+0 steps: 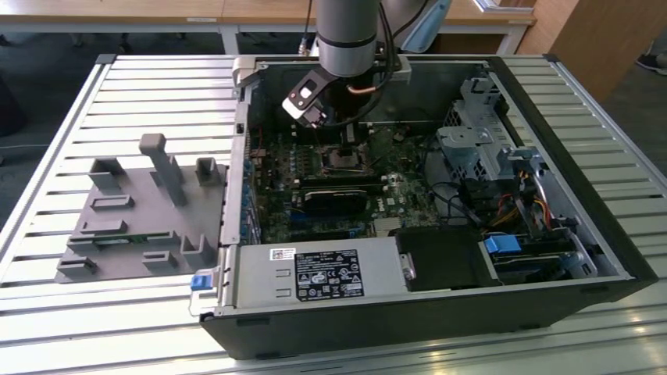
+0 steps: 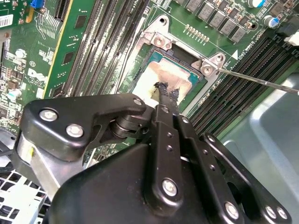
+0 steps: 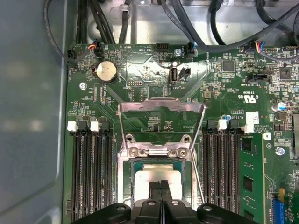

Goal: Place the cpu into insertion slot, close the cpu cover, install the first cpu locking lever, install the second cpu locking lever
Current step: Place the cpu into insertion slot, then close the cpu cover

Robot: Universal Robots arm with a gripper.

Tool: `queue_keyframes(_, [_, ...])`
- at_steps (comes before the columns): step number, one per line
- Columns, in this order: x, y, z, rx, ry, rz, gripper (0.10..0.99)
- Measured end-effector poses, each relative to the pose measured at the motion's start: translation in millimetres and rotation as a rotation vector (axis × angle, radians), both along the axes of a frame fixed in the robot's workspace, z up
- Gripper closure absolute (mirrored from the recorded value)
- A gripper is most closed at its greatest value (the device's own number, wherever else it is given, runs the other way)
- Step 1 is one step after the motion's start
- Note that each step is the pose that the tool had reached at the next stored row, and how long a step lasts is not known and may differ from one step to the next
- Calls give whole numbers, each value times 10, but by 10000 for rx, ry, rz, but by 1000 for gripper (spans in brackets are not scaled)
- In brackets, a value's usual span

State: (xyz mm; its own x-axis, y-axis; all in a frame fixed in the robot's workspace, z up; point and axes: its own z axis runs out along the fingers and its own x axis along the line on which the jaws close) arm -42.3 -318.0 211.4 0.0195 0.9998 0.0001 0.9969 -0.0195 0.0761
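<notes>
Seating the cpu (image 2: 161, 74) in the insertion slot (image 3: 125, 182) — gripper (image 2: 166, 93) closed tight, empty — we advise level, light pressure.

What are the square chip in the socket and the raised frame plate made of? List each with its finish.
Flat square silver-grey chip: seemingly metal top, dull matte finish with soft pale glare; its teal rim looks like circuit-board laminate. Thin silver window-frame cover plate: probably stamped sheet steel, bright sheen on thin edges.
</notes>
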Motion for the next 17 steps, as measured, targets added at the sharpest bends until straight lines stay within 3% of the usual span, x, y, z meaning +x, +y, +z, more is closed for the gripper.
queue_keyframes(9, [0, 0, 18, -2, 1, 0, 980])
queue_keyframes(17, [4, 0, 102, 1, 26, -6, 980])
